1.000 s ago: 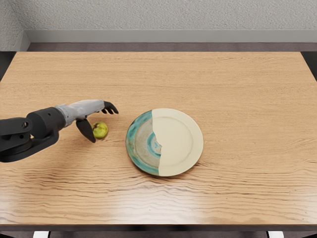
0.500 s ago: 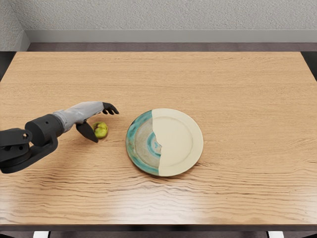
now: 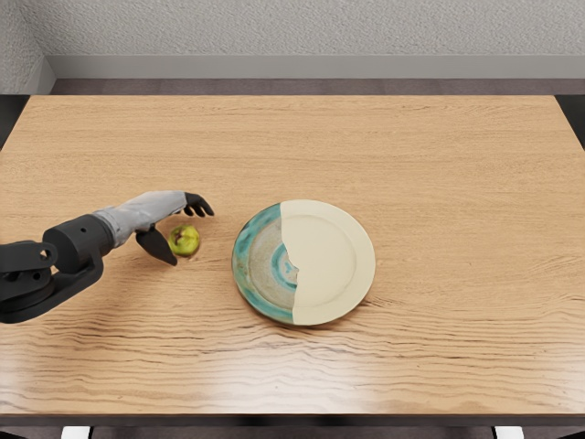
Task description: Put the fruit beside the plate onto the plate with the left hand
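A small yellow-green fruit (image 3: 185,240) lies on the wooden table (image 3: 411,146), a short way left of the plate (image 3: 303,262), which is teal on its left part and cream on its right. My left hand (image 3: 181,227) reaches in from the left and hovers around the fruit: the dark thumb sits at the fruit's left side, the other fingers (image 3: 199,206) stretch above and behind it. The fingers are spread and do not close on the fruit. The right arm is out of view.
The table's near edge runs along the bottom of the view. A grey wall and baseboard stand behind the far edge.
The left arm has drawn slightly back to the left and lowered a little; the hand stays spread around the fruit. Fruit and plate have not moved.
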Motion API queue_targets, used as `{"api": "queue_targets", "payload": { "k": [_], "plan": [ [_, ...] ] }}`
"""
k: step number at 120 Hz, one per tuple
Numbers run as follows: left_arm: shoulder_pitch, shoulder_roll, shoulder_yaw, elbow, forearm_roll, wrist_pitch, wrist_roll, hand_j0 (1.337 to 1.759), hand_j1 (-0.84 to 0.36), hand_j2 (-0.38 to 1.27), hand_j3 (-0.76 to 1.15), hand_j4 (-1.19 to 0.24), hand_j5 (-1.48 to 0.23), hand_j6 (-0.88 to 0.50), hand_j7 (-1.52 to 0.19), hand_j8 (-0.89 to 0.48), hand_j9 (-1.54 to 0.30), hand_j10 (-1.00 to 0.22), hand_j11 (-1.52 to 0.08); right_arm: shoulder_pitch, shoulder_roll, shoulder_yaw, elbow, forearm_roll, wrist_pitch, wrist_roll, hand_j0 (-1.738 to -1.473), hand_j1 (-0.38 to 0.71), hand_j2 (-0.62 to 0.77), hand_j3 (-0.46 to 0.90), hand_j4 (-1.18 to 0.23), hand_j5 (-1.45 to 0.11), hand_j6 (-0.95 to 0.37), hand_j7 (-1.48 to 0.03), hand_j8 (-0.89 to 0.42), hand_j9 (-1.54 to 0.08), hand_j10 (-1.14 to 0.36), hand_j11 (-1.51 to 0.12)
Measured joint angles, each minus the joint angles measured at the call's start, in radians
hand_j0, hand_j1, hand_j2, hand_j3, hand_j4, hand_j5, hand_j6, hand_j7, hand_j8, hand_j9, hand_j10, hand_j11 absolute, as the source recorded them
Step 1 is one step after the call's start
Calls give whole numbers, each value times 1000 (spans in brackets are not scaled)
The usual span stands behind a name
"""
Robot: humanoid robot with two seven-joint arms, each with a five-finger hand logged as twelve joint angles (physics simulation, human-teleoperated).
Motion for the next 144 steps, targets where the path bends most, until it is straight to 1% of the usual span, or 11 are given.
{"api": "queue_targets", "payload": {
  "k": [33,107,128,140,142,143,144],
  "plan": [
    [0,-9,0,13,-3,-20,-1,1658,-130,84,0,-403,-522,-404,-522,-404,-522,-403,-521,0,0,0,0,0,0,0,-1658,-349,0,0,-1,0,-1,0,-1,0,0,0],
    [-2,-6,-2,15,-7,-60,-1,1658,-245,107,14,-499,-647,-501,-647,-500,-647,-499,-647,0,0,0,0,0,0,0,-1658,-349,0,0,-1,0,-1,0,-1,0,0,0],
    [-3,-5,-7,14,-12,-82,-1,1658,-277,108,6,-542,-675,-509,-686,-511,-690,-533,-689,0,0,0,0,0,0,0,-1658,-349,0,0,-1,0,-1,0,-1,0,0,0],
    [-3,-5,-9,15,-13,-90,1,1656,-280,92,4,-591,-665,-496,-707,-492,-721,-560,-718,0,0,0,0,0,0,0,-1658,-349,0,0,-1,0,-1,0,-1,0,-1,0],
    [-3,-5,-9,15,-14,-92,1,1655,-275,92,-17,-594,-671,-477,-711,-492,-728,-562,-725,0,0,0,0,0,0,0,-1658,-349,0,0,-1,0,-1,0,-1,0,-1,0],
    [-3,-5,-9,15,-15,-92,1,1656,-281,84,15,-596,-673,-476,-711,-493,-731,-564,-728,0,0,0,0,0,0,0,-1658,-349,0,0,-1,0,-1,0,-1,0,-1,0],
    [-3,-5,-9,15,-15,-93,1,1656,-276,85,-12,-598,-676,-470,-713,-490,-735,-565,-732,0,0,0,0,0,0,0,-1658,-349,0,0,-1,0,-1,0,-1,0,-1,0]
  ]
}}
